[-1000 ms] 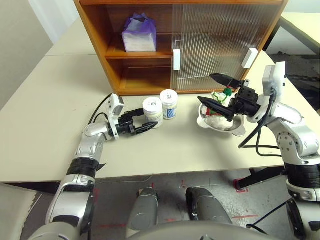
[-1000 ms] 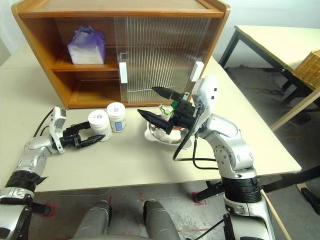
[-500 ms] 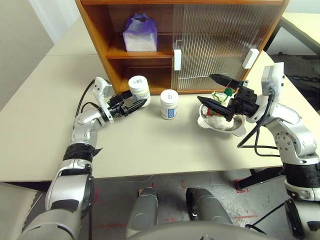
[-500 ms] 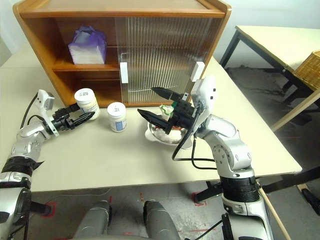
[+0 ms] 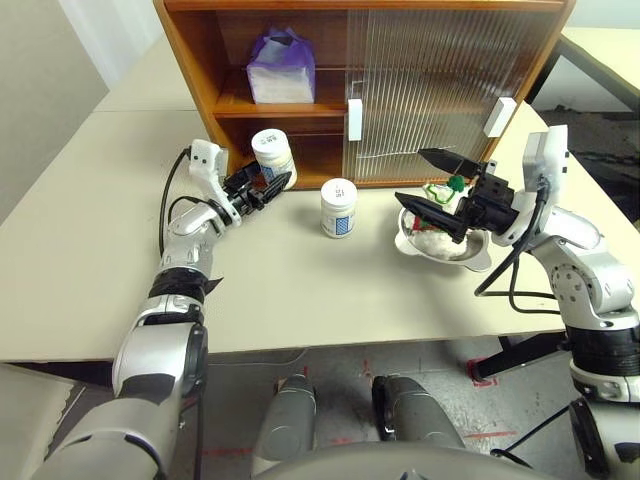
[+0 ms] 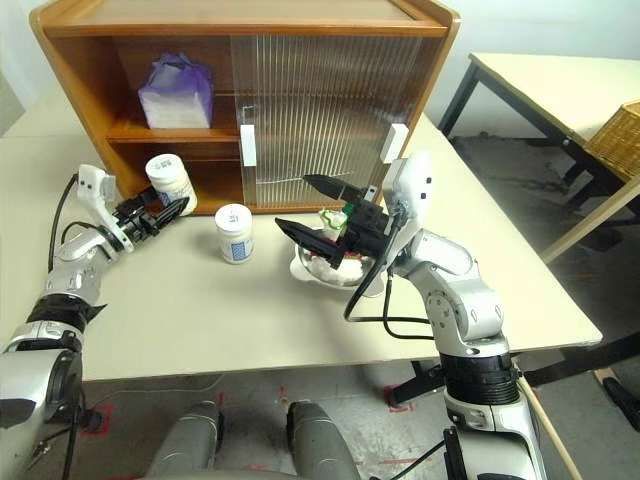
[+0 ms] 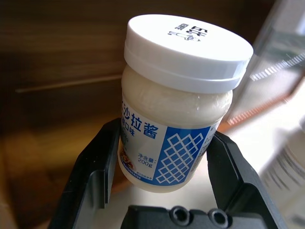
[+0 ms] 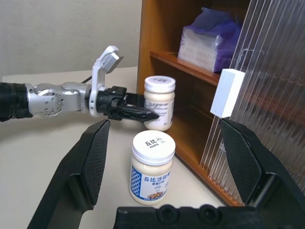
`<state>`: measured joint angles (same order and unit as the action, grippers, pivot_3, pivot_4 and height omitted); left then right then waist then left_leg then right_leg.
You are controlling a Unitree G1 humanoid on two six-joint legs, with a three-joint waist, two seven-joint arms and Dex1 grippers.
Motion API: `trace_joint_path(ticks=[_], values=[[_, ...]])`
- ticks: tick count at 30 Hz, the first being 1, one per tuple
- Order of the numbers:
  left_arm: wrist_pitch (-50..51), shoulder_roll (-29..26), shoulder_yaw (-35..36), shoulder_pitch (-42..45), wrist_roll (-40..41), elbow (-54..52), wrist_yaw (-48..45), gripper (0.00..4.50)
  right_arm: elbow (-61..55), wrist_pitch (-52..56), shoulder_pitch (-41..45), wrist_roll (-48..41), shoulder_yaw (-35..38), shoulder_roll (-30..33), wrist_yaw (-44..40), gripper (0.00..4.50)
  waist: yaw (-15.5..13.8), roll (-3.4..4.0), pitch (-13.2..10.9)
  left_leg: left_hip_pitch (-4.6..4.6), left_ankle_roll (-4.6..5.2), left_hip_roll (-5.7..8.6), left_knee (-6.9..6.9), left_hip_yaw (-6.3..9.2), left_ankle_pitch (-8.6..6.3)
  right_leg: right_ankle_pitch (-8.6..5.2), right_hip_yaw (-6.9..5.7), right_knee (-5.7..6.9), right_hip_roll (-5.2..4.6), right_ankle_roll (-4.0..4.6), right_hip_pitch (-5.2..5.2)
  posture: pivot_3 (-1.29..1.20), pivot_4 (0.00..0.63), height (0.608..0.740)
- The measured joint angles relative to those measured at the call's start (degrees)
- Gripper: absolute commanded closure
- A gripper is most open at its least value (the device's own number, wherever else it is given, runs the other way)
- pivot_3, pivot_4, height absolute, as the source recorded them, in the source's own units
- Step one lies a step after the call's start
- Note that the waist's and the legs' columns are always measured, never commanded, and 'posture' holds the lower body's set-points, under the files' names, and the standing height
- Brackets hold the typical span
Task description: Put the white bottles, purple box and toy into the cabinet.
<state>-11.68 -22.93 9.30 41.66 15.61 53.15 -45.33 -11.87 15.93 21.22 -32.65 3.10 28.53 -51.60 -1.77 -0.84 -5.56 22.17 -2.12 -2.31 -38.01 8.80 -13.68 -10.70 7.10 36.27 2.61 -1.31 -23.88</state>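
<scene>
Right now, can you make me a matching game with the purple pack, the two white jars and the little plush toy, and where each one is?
Things:
1. purple box
2. white jar with the left gripper shut on it
3. other white jar
4. plush toy

Places:
A. standing alone on the table
B. in the steel bowl
C. on the cabinet's upper shelf
D. lifted in front of the open side of the cabinet

Pairs: 1-C, 2-D, 3-A, 4-B

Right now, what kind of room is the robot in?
Probably a workroom or lab, not a home. Plain tables stand side by side, a wooden cabinet sits on one, and tape marks are stuck on the grey concrete floor.
</scene>
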Motion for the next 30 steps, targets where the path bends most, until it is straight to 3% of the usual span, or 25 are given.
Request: trace_joint_path(ticks=[22,30], values=[[-3.08,5.47,0.95,10.9,-6.51,15.06,24.58,1.44,-0.95,-0.05,-0.33,0.04,0.01,-0.18,0.41,0.0,0.11,-0.01,-0.01,-0.25,0.08,0.04,0.0,-0.13,0.05,0.0,0.01,-0.06,0.01,-0.01,0.27,-0.01,0.082,0.74],[-3.24,7.97,1.01,13.58,-7.63,18.71,28.78,1.44,-1.3,-0.05,-0.84,0.03,0.01,-0.18,1.09,0.0,0.34,-0.02,-0.01,-0.28,0.12,0.04,0.0,-0.16,0.05,-0.01,0.02,-0.06,0.02,-0.02,0.29,-0.03,0.081,0.74]])
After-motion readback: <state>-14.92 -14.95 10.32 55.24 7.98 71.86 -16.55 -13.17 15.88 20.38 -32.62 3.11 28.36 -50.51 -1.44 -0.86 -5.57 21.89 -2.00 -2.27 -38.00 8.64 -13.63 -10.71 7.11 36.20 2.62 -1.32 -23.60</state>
